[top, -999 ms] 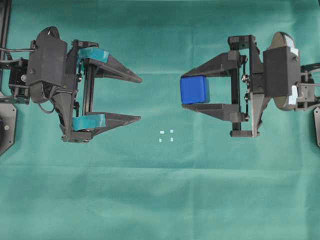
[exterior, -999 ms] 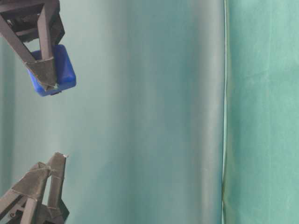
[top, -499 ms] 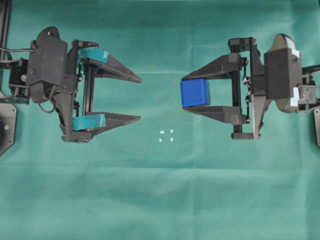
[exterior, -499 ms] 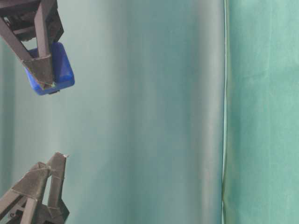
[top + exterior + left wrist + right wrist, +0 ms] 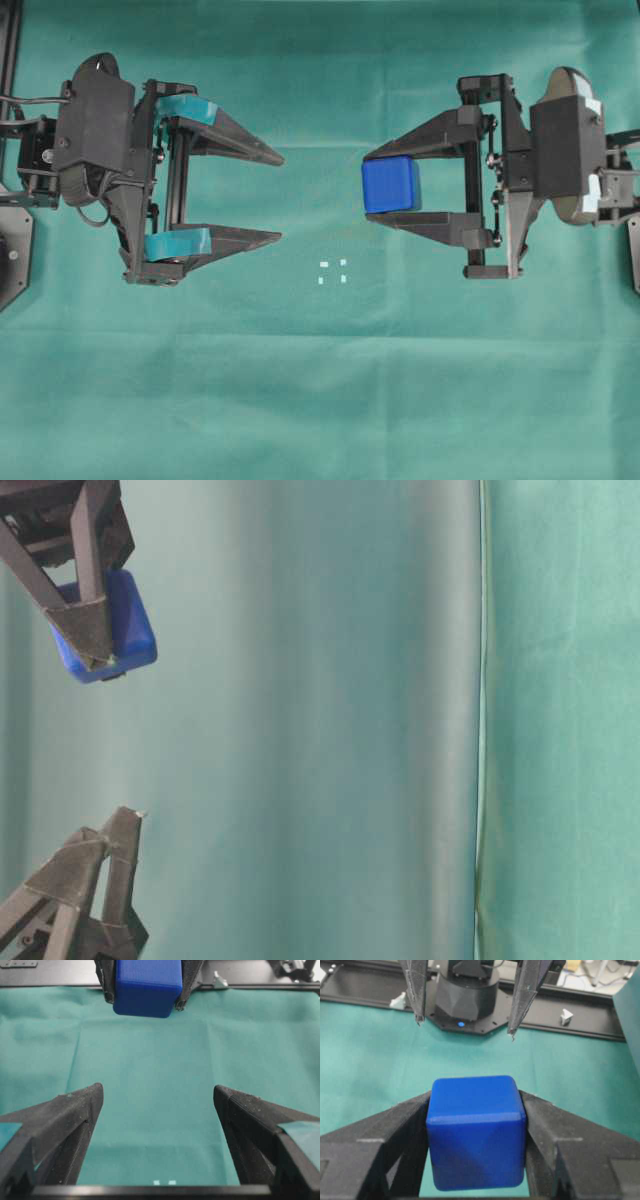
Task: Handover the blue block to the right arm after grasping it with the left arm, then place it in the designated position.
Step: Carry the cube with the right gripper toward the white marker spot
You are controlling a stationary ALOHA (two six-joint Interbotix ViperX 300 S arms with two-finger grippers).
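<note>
Blue block (image 5: 390, 184) sits pinched between the plain black fingers of the right gripper (image 5: 378, 186), held clear of the green cloth (image 5: 320, 400). The left gripper (image 5: 278, 198), with teal tape, stands spread wide and empty at nine o'clock. The handover looks finished; placing remains. The four white marks (image 5: 332, 272) lie at seven o'clock from the block, so the next move calls for lowering it squarely there. Cloth covers the whole counter; a black rail (image 5: 160, 977) edges it.

In the left wrist view, the frame's top edge cuts off the blue block (image 5: 147, 987); the designated position (image 5: 164, 1182) shows only two marks.
</note>
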